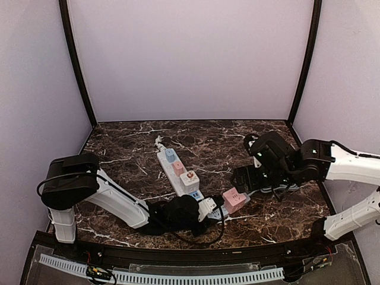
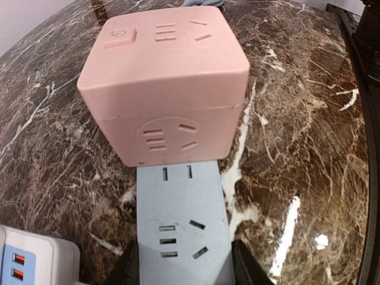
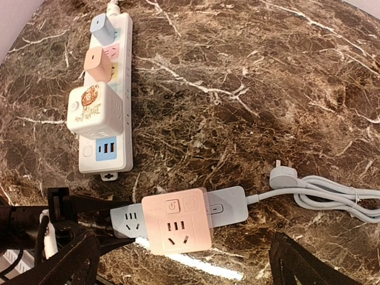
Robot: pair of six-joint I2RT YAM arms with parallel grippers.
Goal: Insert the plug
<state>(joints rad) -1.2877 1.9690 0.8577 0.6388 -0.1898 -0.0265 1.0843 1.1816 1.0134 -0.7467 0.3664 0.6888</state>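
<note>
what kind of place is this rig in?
Probably a lab robot cell: plain lilac walls and black frame posts box in a marble-pattern tabletop holding a white power strip and a blue-grey strip.

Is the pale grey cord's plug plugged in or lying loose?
Loose: the pale grey cord's plug lies on the dark marble table, pins bare, in no socket.

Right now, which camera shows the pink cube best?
The left wrist view: the cube fills it, with the sockets on two faces and the button sharp. The right wrist view shows it whole but smaller, on the blue-grey strip. The top view shows only a small pink block.
</note>
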